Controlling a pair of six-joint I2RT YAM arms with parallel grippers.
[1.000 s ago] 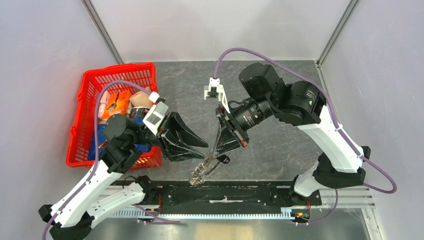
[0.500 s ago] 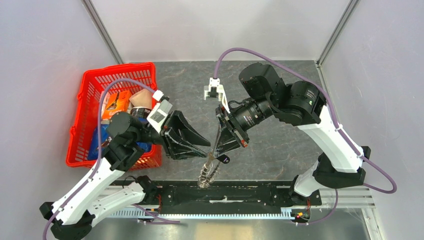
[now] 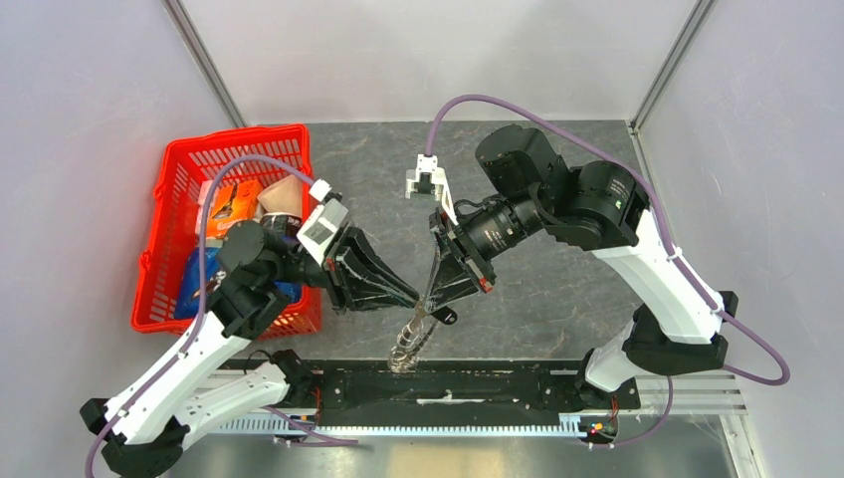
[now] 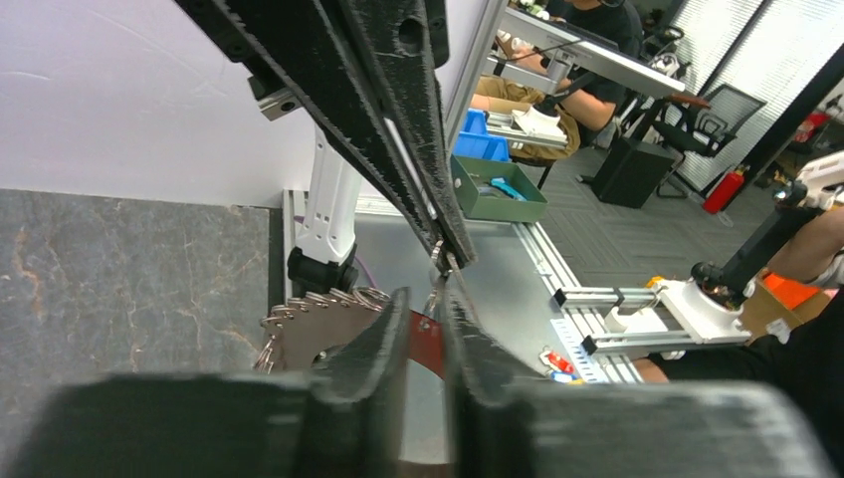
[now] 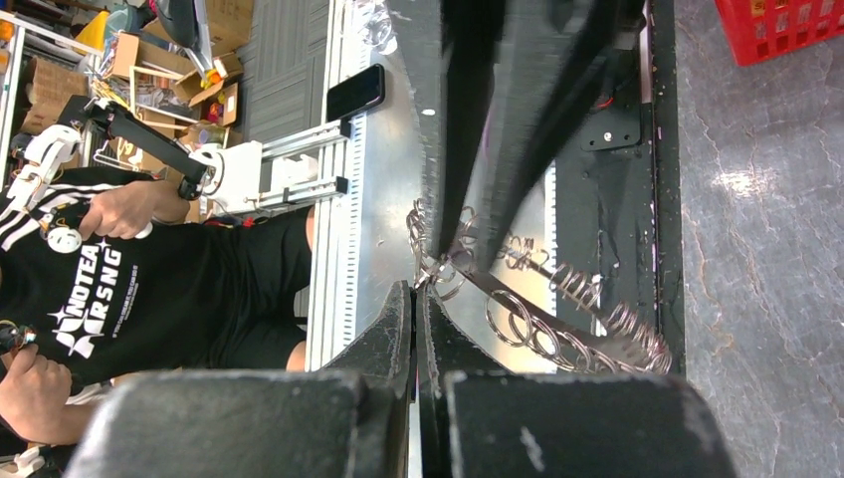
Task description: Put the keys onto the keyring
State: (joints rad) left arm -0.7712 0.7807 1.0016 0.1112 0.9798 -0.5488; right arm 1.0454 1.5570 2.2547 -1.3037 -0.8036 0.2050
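At the far left a red basket point(image 3: 164, 239) sits on the desk point(image 3: 557, 299), packed with assorted items that we cannot name with confidence. The left arm reaches out over its near right corner toward the middle of the desk.

The left gripper point(image 3: 410, 296) points rightward and is raised off the surface. In its own wrist view the left gripper point(image 4: 425, 299) has its jaws a little apart, leaving only a narrow slot. A thin metal loop hangs down right at the mouth of that slot. We cannot tell whether the fingers point(image 4: 373, 339) are actually pinching it.

Just right of that, and almost tip to tip with it, the right gripper point(image 3: 428, 304) comes down from the far right. Its jaws are pressed together on a small wire loop at the top of the keyring point(image 3: 406, 344). The keyring hangs in the air below both grippers, above the near edge of the desk, with its silvery rings and coils bunched along it.

From the left wrist the keyring point(image 4: 314, 324) shows as a toothed fan low and to the left, behind the left finger. From the right wrist the keyring point(image 5: 557, 324) trails away from the clamped right gripper point(image 5: 416, 299) as a string of rings and coils.

A small black key point(image 3: 447, 317) sits just beside the right gripper's tips, on their right, also off the desk. We cannot make out what it hangs from.
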